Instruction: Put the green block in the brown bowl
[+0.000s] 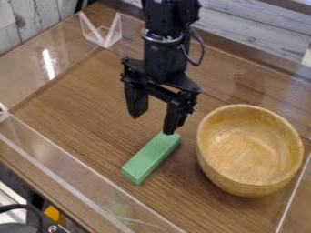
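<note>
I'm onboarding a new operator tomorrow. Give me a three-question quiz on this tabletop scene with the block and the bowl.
1. True or false: the green block already lies inside the brown bowl.
2. The gripper has its jaws: A) open, B) shut on the block, C) shut on nothing.
3. Fill in: the gripper hangs above the block's ____ end, the one away from the camera.

Key: 1 false, the block lies on the wooden tabletop left of the bowl; 2 A; 3 far.
</note>
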Motion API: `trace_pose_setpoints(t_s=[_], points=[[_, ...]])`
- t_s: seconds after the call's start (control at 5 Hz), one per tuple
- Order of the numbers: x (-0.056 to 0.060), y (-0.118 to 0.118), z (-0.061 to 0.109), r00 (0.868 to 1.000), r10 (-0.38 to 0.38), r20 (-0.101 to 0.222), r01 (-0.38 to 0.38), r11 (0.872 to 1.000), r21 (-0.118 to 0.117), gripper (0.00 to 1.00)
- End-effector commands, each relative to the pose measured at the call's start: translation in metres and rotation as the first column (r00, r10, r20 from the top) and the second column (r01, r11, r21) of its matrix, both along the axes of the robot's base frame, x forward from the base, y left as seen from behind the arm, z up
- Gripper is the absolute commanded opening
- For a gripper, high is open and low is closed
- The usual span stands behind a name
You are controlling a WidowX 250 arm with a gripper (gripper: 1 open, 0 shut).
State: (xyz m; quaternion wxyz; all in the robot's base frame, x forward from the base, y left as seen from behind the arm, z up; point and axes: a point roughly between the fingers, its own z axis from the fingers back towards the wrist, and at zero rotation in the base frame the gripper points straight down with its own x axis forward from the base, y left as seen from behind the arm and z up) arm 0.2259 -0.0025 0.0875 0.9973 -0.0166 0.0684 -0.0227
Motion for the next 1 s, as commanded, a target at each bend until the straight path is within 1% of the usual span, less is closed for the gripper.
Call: trace_pose_setpoints(t_s=[0.0,0.8], points=[[0.001,-0.001,0.006,0.999,-0.014,0.045,0.015,1.000,-0.006,1.00],[-0.007,-0.002,-0.012,0.997,-0.036,0.069,0.038,0.999,-0.019,1.00]])
